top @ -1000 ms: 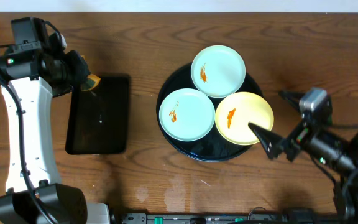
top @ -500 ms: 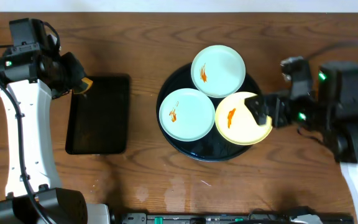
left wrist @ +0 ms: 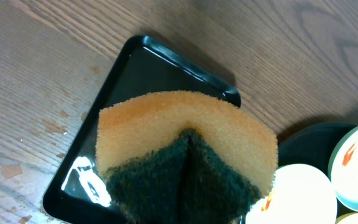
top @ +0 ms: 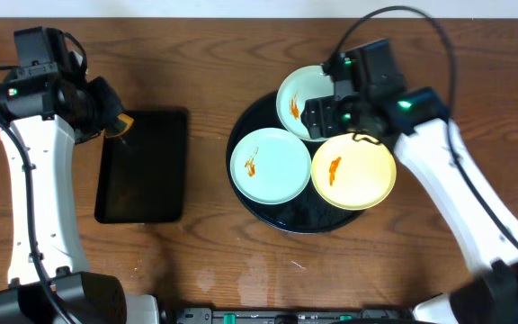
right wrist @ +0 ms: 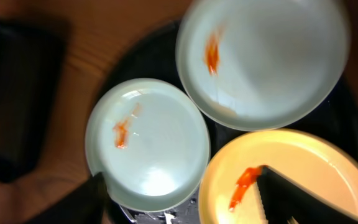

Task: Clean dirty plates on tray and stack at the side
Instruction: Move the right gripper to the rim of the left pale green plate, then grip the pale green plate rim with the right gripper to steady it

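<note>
Evidently left fingers [top: 108, 108] clench the sponge [left wrist: 185, 134], ready to wipe; right fingers [right wrist: 291, 193] descend, closing, over smeared plates [top: 264, 165] on the tray [top: 281, 216], likely to steady one.

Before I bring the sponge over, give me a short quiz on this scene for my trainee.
1. True or false: all three plates on the round tray carry an orange smear.
2. What does the left gripper hold? A) a sponge B) a plate C) nothing
3. How many plates are mint-blue?
Key: 1 true; 2 A; 3 two.
</note>
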You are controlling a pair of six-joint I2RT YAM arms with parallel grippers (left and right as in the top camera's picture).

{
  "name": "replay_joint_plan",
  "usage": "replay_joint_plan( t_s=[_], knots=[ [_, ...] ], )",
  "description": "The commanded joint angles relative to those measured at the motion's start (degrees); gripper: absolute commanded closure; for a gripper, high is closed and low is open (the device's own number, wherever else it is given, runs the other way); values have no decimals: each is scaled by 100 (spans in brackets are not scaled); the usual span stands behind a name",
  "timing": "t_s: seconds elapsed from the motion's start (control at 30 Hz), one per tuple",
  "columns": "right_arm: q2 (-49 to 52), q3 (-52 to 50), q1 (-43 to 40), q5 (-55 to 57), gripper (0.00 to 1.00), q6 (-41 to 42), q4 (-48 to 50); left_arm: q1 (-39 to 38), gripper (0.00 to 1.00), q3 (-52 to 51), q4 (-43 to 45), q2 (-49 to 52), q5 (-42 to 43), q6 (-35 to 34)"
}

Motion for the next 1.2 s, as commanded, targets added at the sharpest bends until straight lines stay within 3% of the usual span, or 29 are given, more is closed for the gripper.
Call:
replay_joint_plan(
  t_s=[0.0,0.07,0.6,1.17],
  knots=[
    [623,66,188,254,45,136,59,13,93,31,-17,-2,-48,-28],
    [918,66,284,409,52,164,92,13,93,31,-17,-2,-48,-26],
    [1978,66,647,750,54,-234,153,13,92,-289,133,-2,-48,-28],
    [2094,-85,640,901,56,-490,269,13,92,-291,155,-2,-48,-28]
  ],
)
